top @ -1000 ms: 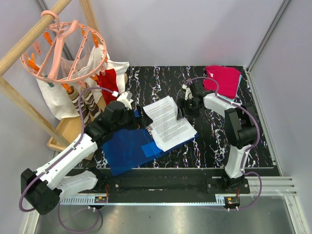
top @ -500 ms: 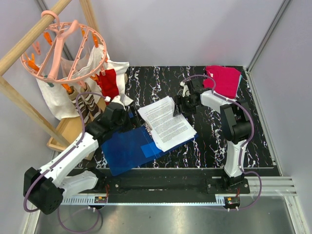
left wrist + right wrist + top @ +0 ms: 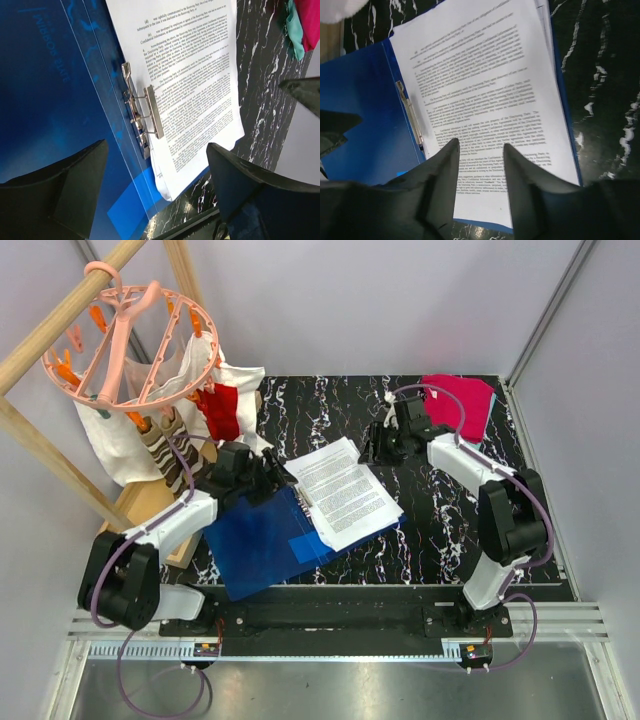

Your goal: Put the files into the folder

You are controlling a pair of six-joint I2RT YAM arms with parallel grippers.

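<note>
Both arms have moved in the last second: my left pincer (image 3: 157,145) has come down toward the folder (image 3: 45,100), and my right pincer (image 3: 480,143) has risen and now hangs over the sheets. Left one gapes wide with nothing in it; right one has its fingers only narrowly parted, also holding nothing. Straight below the left pincer sits the metal clip (image 3: 142,117) on the folder's spine, bare blue plastic to its left, and the files (image 3: 190,90) lying on the open half to its right and running on ahead. Whether that clip actually bites the sheets' edge, I cannot tell. And that's the worry: if the stack is only lying loose on glossy plastic, swinging the bare half over could drag the top sheet along or fan the pile. Below my right pincer the stack already looks slightly fanned at its far corner, with only a thin blue margin showing to the right, so a small nudge could push paper out onto the black table (image 3: 450,530). Further out, beyond the right pincer, the pink and teal clothes (image 3: 460,405) lie well apart from the folder, no threat unless I swing wide.
</note>
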